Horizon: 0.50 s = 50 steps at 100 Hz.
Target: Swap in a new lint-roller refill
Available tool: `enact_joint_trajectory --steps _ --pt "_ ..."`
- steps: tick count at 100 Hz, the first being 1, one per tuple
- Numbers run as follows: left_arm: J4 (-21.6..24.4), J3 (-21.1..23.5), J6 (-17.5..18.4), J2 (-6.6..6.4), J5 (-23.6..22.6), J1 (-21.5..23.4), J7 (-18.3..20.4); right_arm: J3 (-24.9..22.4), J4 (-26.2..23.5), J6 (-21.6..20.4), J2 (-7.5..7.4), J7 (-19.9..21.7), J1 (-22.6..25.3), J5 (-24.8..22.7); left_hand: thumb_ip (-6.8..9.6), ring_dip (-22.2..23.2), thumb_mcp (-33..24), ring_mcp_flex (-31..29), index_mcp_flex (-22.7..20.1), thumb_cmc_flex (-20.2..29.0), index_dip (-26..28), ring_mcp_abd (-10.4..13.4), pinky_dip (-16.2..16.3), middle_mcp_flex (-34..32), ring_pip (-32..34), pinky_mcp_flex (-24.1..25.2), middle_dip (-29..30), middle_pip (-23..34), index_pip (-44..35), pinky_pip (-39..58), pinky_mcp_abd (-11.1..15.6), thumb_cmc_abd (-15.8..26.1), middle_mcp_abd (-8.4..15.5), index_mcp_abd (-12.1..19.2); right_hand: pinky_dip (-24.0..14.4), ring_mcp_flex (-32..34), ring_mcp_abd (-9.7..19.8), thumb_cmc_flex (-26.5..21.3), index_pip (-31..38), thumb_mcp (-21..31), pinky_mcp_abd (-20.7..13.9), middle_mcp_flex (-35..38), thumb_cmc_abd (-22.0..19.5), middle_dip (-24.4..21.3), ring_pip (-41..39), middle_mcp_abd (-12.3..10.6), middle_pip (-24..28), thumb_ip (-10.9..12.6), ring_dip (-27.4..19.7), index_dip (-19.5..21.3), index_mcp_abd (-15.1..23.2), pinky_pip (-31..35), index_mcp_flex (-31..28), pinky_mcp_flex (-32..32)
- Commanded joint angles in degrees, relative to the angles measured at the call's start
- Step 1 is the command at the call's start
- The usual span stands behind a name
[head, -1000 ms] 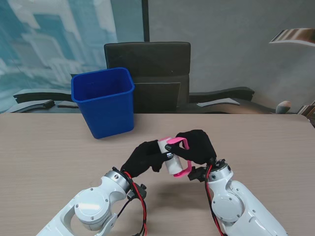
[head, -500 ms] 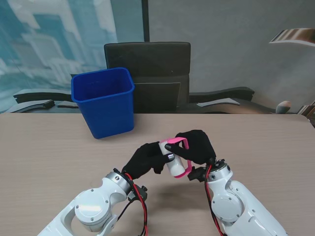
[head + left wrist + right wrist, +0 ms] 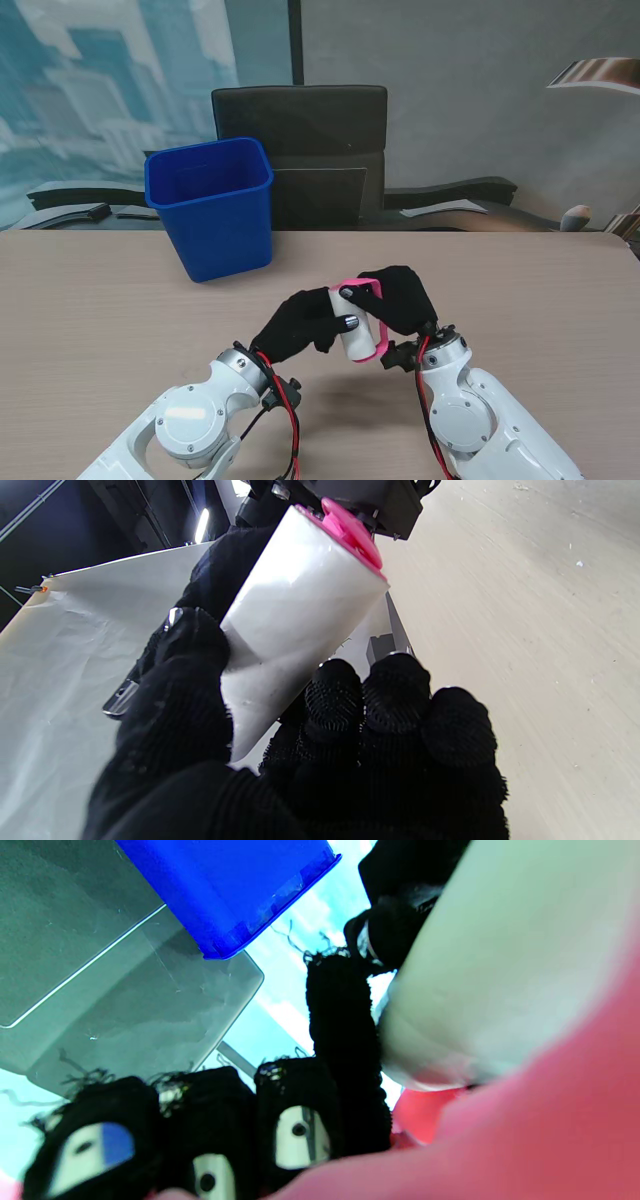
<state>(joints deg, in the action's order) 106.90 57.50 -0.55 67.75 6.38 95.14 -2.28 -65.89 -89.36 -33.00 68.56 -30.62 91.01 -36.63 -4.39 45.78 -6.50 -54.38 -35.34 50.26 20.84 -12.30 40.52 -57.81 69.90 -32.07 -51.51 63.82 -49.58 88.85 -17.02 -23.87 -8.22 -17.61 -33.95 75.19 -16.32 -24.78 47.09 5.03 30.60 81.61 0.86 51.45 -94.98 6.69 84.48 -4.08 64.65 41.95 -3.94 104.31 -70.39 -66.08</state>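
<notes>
Light wood-grain table (image 3: pixel 110 300) spans the view in front of me. Blue plastic waste bin (image 3: pixel 212 208) stands upright on it, far left of centre. Behind the table's far edge, a black padded office chair (image 3: pixel 300 150), its back facing me, just beside the bin. Left wall carries a blue-toned cityscape mural (image 3: pixel 110 80); right wall is plain grey (image 3: pixel 460 90), a dark vertical strip (image 3: pixel 295 42) between them. Lighting even, diffuse.

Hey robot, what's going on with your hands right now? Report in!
Left hand shut on white refill roll. Right hand shut on pink roller handle. Roll on the handle, held off the table. Blue bin apart, nothing blocking.
</notes>
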Motion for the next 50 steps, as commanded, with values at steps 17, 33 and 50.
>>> enact_joint_trajectory --steps 17,33,50 --pt "-0.81 -0.45 1.85 0.00 -1.22 0.28 0.15 0.04 -0.71 -0.33 0.35 1.62 0.22 0.95 3.59 -0.82 -7.76 0.21 -3.92 8.86 2.50 0.22 -0.43 0.79 1.81 -0.29 1.49 1.14 -11.71 1.87 2.54 6.58 5.23 9.30 -3.38 0.56 30.29 -4.44 -0.04 -5.97 -26.45 1.53 -15.71 0.69 -7.94 -0.48 2.71 1.89 1.11 -0.61 -2.38 9.79 -0.50 -2.03" --pt "-0.96 -0.46 2.67 0.04 -1.90 0.41 -0.37 0.02 -0.76 -0.41 0.38 1.79 0.26 1.31 3.56 -0.83 -7.73 0.15 -3.88 8.80 2.50 0.32 -0.43 0.83 1.81 -0.29 1.49 1.16 -11.74 1.87 2.55 6.61 5.27 9.41 -3.42 0.53 29.58 -3.86 -0.35 -6.40 -25.72 1.54 -18.08 0.65 -8.09 0.17 2.56 1.50 1.09 -0.72 -2.73 9.88 -0.27 -2.00" --pt "-0.82 -0.47 2.94 0.00 -2.03 0.62 -0.44 -0.01 -0.85 -0.25 0.33 2.34 0.30 1.72 3.58 -0.84 -7.76 0.19 -3.93 8.90 2.48 0.32 -0.43 0.82 1.80 -0.28 1.50 1.17 -11.80 1.87 2.61 6.50 5.28 9.46 -3.48 0.52 29.41 -2.21 -0.90 -7.27 -25.42 1.54 -19.21 0.67 -8.17 0.29 2.57 1.18 1.08 -0.99 -2.95 10.02 0.03 -2.02"
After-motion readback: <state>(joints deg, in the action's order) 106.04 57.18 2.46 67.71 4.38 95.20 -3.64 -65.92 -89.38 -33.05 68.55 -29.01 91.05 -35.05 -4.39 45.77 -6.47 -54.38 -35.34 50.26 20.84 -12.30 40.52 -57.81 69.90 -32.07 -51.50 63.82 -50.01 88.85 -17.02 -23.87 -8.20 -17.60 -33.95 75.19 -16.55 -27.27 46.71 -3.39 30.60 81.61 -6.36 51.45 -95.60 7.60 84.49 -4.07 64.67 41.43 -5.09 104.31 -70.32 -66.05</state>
